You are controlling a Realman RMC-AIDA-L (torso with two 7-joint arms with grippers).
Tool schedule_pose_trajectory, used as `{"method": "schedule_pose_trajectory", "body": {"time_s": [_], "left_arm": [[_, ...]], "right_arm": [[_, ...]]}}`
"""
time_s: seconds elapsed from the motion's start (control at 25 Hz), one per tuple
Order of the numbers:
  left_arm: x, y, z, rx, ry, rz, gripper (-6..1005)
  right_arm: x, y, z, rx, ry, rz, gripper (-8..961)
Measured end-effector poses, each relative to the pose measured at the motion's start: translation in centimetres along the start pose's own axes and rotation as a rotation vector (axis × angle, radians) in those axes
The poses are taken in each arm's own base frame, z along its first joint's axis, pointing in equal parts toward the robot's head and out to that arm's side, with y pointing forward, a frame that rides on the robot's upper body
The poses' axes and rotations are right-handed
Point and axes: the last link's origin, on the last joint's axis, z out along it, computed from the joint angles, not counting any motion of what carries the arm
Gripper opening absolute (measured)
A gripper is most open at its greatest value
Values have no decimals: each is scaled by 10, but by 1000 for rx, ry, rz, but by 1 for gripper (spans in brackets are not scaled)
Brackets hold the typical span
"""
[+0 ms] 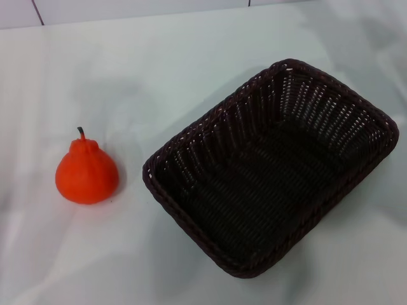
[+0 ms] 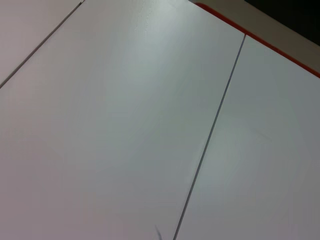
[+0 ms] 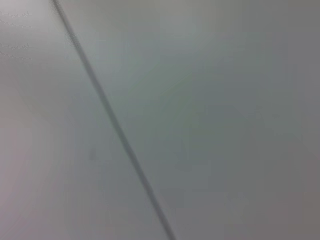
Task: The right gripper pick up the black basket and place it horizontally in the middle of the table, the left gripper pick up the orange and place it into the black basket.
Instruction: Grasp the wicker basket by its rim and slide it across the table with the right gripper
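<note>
A bright orange [image 1: 87, 173] and a dark woven black basket [image 1: 191, 143] on a glossy white table [image 1: 159, 70].

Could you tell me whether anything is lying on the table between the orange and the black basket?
No. In the head view, only bare white table separates the orange from the black basket.

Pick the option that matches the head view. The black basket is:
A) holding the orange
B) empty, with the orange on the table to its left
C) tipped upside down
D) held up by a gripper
B: the black basket stands open side up with only its woven floor showing, and the orange sits apart on the table.
</note>
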Motion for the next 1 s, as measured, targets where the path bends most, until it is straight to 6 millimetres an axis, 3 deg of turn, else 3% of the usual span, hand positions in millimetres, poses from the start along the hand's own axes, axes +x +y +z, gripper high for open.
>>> {"method": "schedule_pose_trajectory", "body": {"time_s": [0.44, 0.64, 0.8, 1.0], "left_arm": [[2, -1, -1, 3, 9, 5, 913], [2, -1, -2, 5, 9, 6, 914], [2, 0, -2, 5, 10, 4, 914], [2, 1, 0, -1, 13, 1, 913]], "right_arm": [[12, -9, 12, 164, -190, 2, 866], [38, -21, 31, 298, -610, -5, 867], [63, -30, 37, 245, -973, -73, 867], [84, -35, 37, 122, -1255, -227, 866]]}}
